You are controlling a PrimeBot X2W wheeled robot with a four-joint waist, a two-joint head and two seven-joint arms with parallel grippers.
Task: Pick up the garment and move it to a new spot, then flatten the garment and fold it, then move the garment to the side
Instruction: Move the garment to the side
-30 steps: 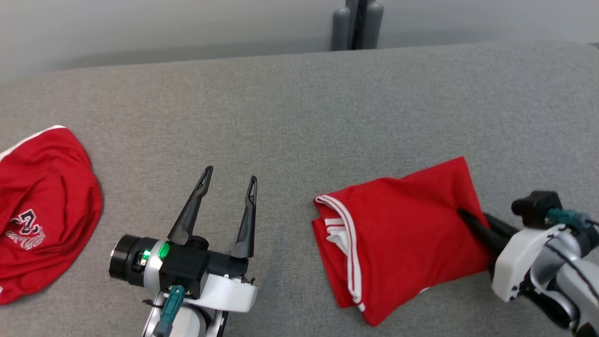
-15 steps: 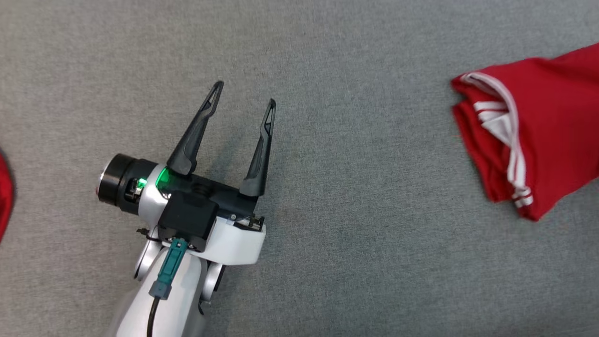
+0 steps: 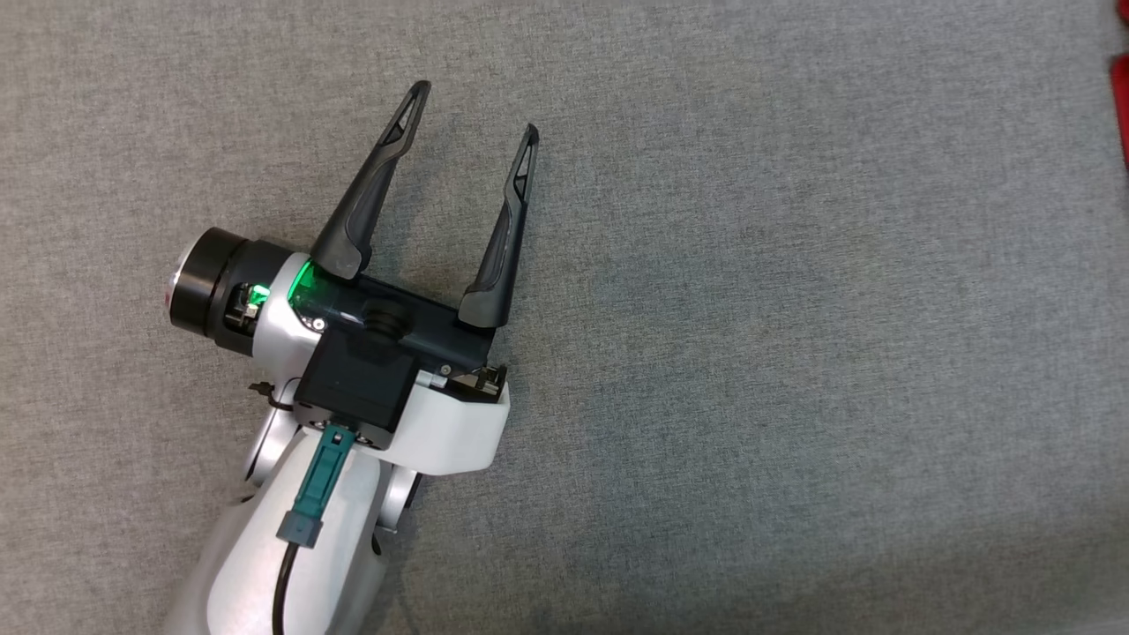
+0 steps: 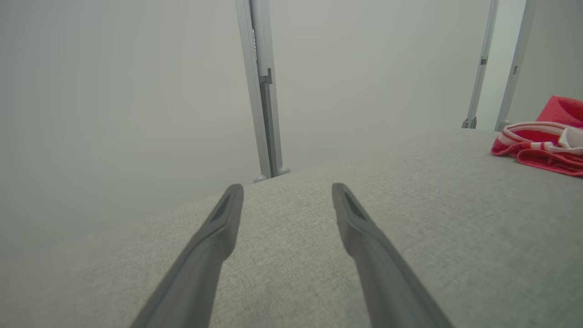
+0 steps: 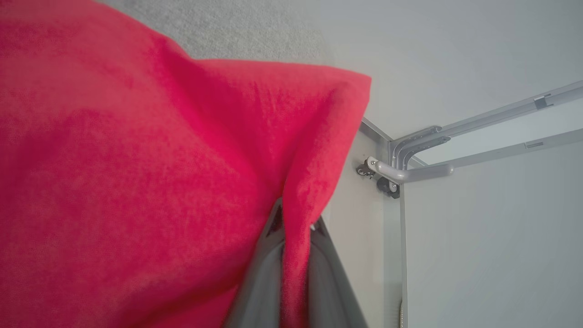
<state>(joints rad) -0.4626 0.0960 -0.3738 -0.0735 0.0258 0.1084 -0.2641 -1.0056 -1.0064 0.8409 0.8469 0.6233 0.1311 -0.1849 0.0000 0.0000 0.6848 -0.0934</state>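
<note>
Right gripper [image 5: 296, 223] is clamped on an edge of the garment [image 5: 136, 182], far right on the table [image 3: 794, 353]. Left gripper [image 3: 476, 108] is spread wide, empty. Garment should be moved slowly and low so folds are not undone.

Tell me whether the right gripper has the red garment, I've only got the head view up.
Observer: Yes, the right wrist view has the right gripper shut on a fold of the red garment.
Operator: Is it folded up?
Observer: The left wrist view shows stacked layers with white-striped trim, resting on the gray surface.
Operator: And where's the left gripper pointing?
Observer: The left gripper, open, points across the surface toward a gray metal post past its far edge.
</note>
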